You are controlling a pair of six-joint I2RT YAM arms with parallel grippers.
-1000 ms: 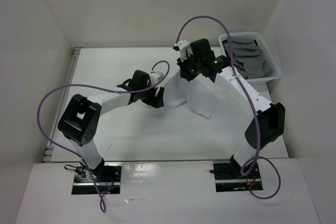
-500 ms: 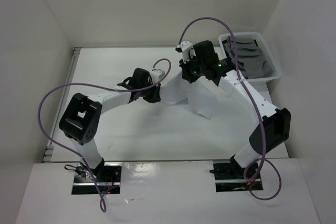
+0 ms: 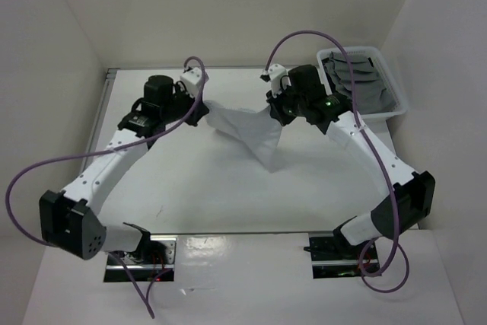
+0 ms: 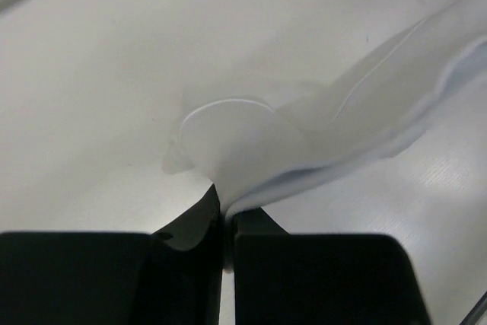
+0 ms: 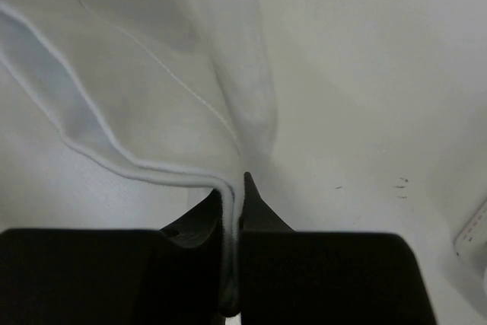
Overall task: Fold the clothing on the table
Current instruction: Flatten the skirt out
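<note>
The clothing point(image 3: 247, 129) is a thin white cloth, held up over the white table point(image 3: 198, 180) and hanging between both grippers, its loose lower part sagging to a point at mid-table. My left gripper point(image 3: 202, 109) is shut on the cloth's left end; in the left wrist view the clothing point(image 4: 304, 142) runs out from the shut left gripper point(image 4: 225, 211). My right gripper point(image 3: 272, 110) is shut on the right end; in the right wrist view a doubled edge of the clothing point(image 5: 152, 104) is pinched in the right gripper point(image 5: 234, 188).
A white bin point(image 3: 386, 108) holding grey folded cloths point(image 3: 358, 85) stands at the table's back right, close to the right arm. A metal rail point(image 3: 97, 131) runs along the table's left edge. White walls enclose the table on three sides.
The left gripper closed on the cloth's left end and swung back and left, lifting it. The cloth is now hanging loosely between both grippers. The right gripper shifted slightly right.
</note>
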